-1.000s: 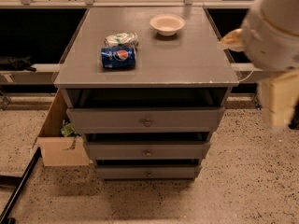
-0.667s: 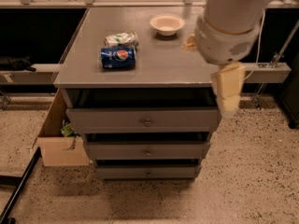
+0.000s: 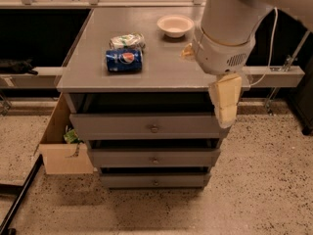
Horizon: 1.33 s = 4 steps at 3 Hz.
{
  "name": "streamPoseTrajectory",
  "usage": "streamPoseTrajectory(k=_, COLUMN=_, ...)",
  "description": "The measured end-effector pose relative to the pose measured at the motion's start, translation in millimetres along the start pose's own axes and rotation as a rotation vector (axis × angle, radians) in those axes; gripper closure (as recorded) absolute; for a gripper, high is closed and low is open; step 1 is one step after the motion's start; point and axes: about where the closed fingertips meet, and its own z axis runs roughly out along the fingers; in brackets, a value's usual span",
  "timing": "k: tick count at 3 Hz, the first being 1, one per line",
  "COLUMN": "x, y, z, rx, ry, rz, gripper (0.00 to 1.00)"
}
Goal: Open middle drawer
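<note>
The grey cabinet has three stacked drawer fronts. The middle drawer is the mid-sized front, with a small round metal knob at its centre, and it sits flush between the top front and the bottom front. My gripper is cream-coloured and hangs down from the thick white arm at the cabinet's front right corner. It is higher than the cabinet top, above and to the right of the middle knob, and does not touch it.
On the cabinet top lie a blue Pepsi can, a crumpled packet and a white bowl. An open cardboard box stands against the cabinet's left side. A black bar lies on the floor at the lower left.
The arm has swung left from the right edge of the view and lowered. The gripper now hangs at the cabinet's front right corner. The drawers have not moved.
</note>
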Motion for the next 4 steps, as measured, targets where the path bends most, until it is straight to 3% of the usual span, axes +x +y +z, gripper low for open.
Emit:
streamPoseTrajectory(k=1, x=-10, y=17, z=5, rx=-0.01, ry=-0.004, rz=-0.025, gripper=0.0)
streamPoseTrajectory(k=2, x=-42, y=93, z=19, rx=-0.044, ry=-0.037, rz=-0.053, gripper=0.0)
streamPoseTrajectory(k=3, x=-42, y=93, z=19, rx=-0.044, ry=-0.037, rz=-0.053, gripper=0.0)
streamPoseTrajectory(k=4, x=-53, y=102, z=24, rx=-0.054, ry=-0.077, rz=-0.092, gripper=0.0)
